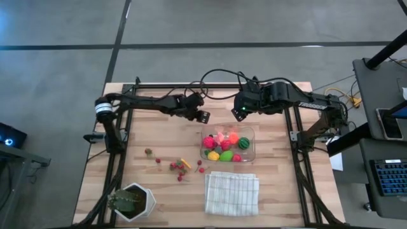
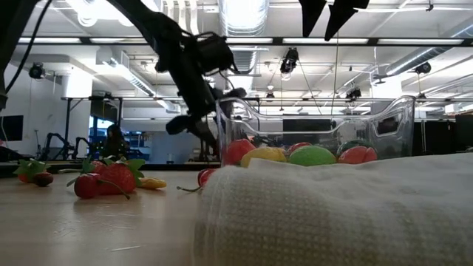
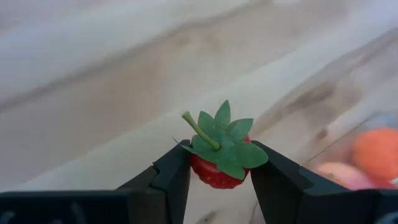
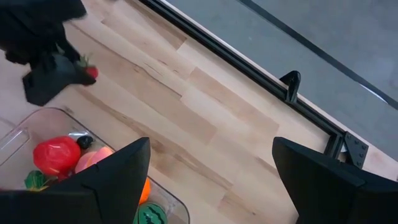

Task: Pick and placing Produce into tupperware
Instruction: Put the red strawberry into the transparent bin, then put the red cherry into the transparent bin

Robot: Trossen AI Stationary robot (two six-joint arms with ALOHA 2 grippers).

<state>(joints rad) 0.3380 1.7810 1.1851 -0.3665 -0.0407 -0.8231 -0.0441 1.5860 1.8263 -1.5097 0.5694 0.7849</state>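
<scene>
The step in hand is the carry: the left tool (image 3: 214,177) is clamped on a small red strawberry (image 3: 217,163) with a green leafy cap, the berry pinched between its two dark fingers (image 3: 171,180) and held up off the tabletop (image 1: 159,133). In the high view this tool (image 1: 202,116) hangs just beyond the far left corner of the tupperware (image 1: 252,141), near it but not yet above its opening. The tupperware already holds a heap of produce (image 1: 224,144), pink, orange, yellow and green pieces and a striped dark green ball. The right tool (image 4: 211,180) waits with its fingers spread wide and nothing between them, above the far edge of the tupperware, close beside the left tool. The next move, as I judge it, calls for bringing the strawberry over the rim and into clear space above the heap, then parting the fingers to drop it, while keeping clear of the right arm. More berries (image 1: 180,167) lie scattered on the tabletop, well behind the left tool toward the near side, beside a folded white cloth (image 1: 231,193), so the task is far from finished.
</scene>
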